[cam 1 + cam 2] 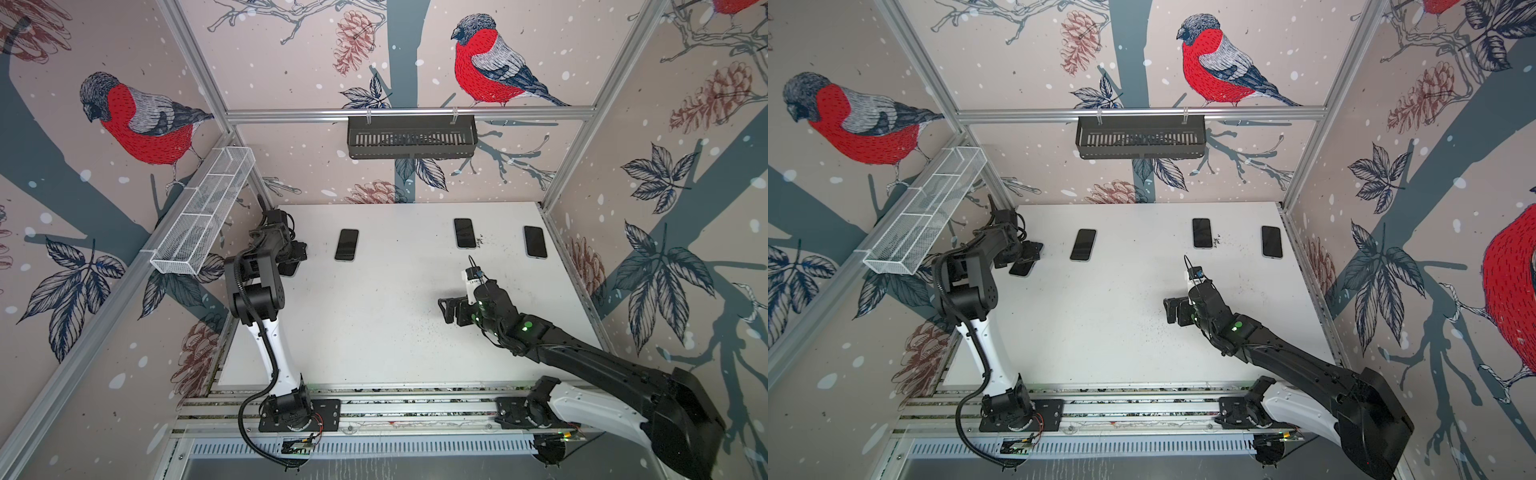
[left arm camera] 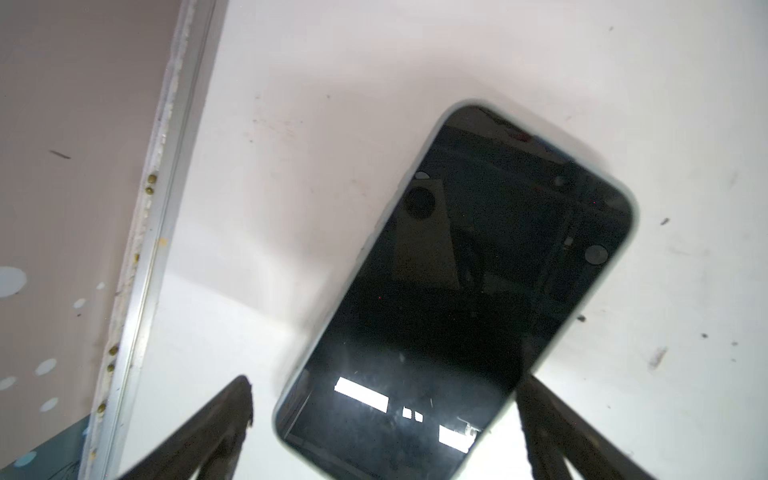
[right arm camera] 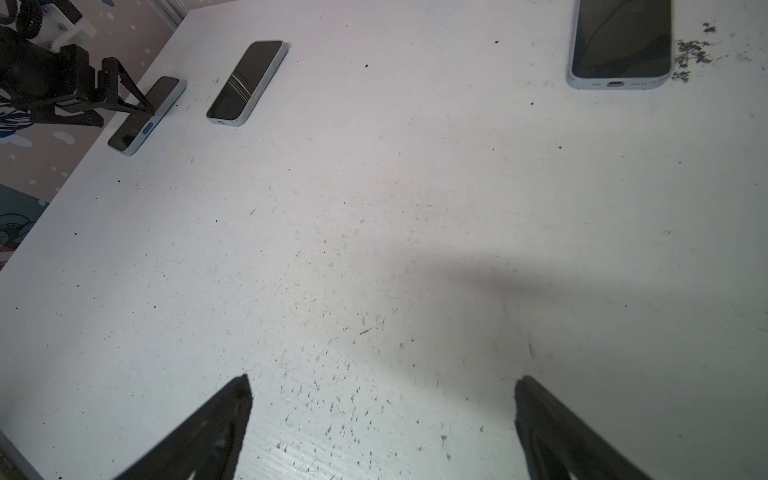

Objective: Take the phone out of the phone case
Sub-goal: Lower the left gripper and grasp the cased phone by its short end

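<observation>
We see a flat phone [image 2: 478, 270], glossy black glass in a pale-blue case [image 2: 277, 409], on the scratched white table [image 2: 415, 62]. The left end effector [image 2: 384, 399] and right end effector [image 3: 382, 390] stand spread.

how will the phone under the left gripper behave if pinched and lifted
The phone looks like a stiff, flat slab, so it probably won't bend or roll. Its glossy screen mirrors the lights, so it is likely slippery; the pale case rim may grip better. Lying flat on the table, it may slide when nudged.
</observation>
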Action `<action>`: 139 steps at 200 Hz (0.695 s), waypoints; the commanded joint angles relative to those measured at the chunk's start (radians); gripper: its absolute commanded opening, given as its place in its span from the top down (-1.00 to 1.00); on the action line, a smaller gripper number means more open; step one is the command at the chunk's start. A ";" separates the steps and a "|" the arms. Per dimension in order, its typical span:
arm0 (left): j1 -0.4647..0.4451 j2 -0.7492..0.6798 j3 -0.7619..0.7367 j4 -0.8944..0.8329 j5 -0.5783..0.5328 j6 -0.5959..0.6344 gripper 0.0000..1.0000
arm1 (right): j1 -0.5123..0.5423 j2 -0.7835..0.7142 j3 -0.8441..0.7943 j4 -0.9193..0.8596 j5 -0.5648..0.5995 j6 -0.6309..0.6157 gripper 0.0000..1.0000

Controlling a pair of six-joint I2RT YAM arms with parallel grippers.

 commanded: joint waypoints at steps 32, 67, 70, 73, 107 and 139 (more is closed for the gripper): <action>-0.003 0.026 0.021 -0.023 -0.057 0.001 -0.96 | 0.001 0.010 0.018 0.014 -0.011 -0.011 -0.99; -0.006 0.040 0.025 -0.022 0.027 0.025 -0.96 | 0.002 -0.001 0.025 0.011 -0.011 -0.004 -0.99; -0.006 0.041 0.025 -0.022 0.032 0.026 -0.96 | 0.002 -0.002 0.026 0.011 -0.012 -0.004 -0.99; -0.007 0.043 0.027 -0.022 0.037 0.027 -0.96 | 0.001 -0.003 0.026 0.010 -0.011 -0.004 -0.99; -0.007 0.060 0.026 -0.029 0.103 0.041 -0.96 | 0.013 -0.003 0.027 0.008 -0.009 0.006 -0.99; -0.007 0.070 0.016 -0.035 0.121 0.046 -0.96 | 0.030 -0.004 0.030 0.004 -0.001 0.015 -0.99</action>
